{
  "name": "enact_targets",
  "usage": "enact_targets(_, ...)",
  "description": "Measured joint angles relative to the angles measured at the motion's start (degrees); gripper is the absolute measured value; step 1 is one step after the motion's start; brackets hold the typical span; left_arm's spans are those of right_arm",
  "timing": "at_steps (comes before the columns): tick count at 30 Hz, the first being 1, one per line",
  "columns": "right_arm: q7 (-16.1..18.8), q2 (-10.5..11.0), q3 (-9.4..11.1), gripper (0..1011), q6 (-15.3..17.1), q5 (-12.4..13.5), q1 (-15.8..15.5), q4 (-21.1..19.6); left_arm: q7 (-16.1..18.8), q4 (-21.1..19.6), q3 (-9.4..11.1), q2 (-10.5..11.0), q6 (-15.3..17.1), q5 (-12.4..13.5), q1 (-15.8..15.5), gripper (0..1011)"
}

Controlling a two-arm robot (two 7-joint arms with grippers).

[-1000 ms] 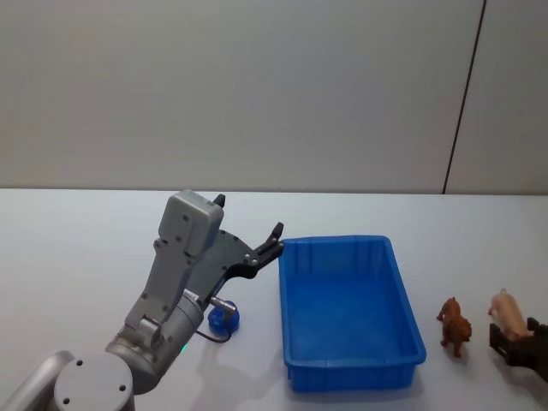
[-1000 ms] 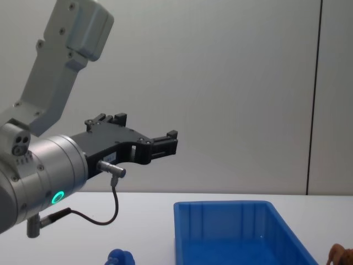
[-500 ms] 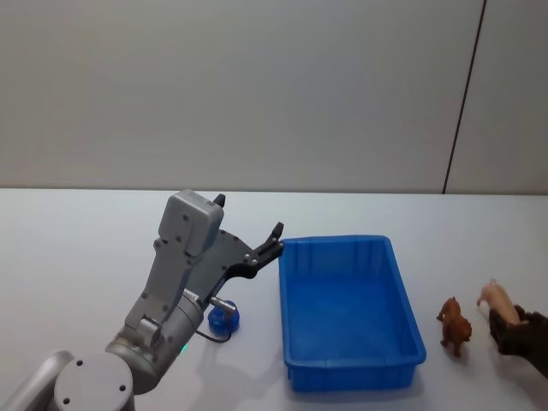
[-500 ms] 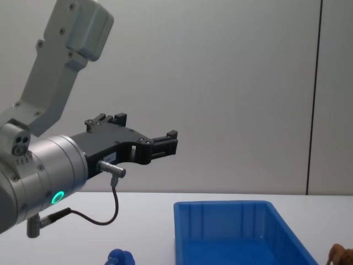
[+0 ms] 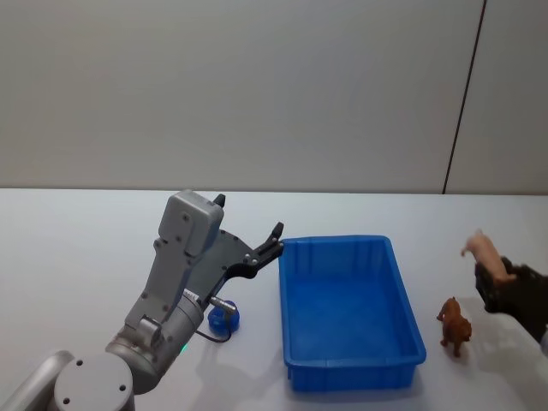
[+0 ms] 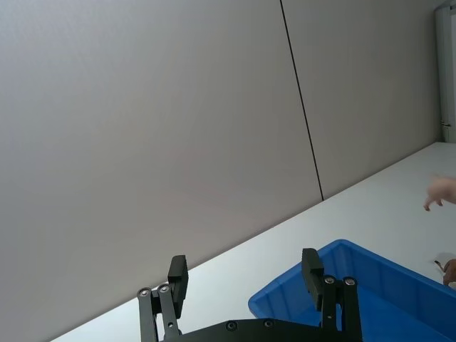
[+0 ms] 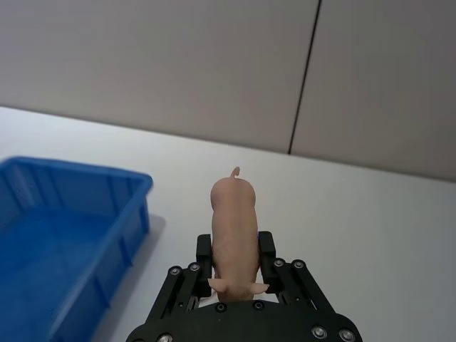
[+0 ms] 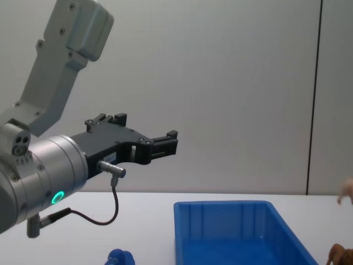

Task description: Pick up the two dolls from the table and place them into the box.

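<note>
up goes the right pincer, lifting a pink pig doll off the tabletop, clamped across its middle. it looks light and squashy, so that mid-body hold seems safest. brown doll stands just right of the box; blue doll sits left of it, beneath the raised left pincer, fingers apart.

The box is bright blue. The table is white. There are a brown doll, a blue doll and a pink doll.
</note>
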Motion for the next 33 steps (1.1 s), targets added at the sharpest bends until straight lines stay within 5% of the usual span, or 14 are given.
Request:
enact_targets(17,8.2,-1.8,-2.2,364,4.0,-2.3,3.4,-5.8,0.0,0.0,0.0,0.0,0.0,0.0,0.0,1002)
enact_targets(33,14.1,-5.1,-5.7,423,10.8,-6.6,7.3,-2.5,0.0,0.0,0.0,0.0,0.0,0.0,0.0,1002)
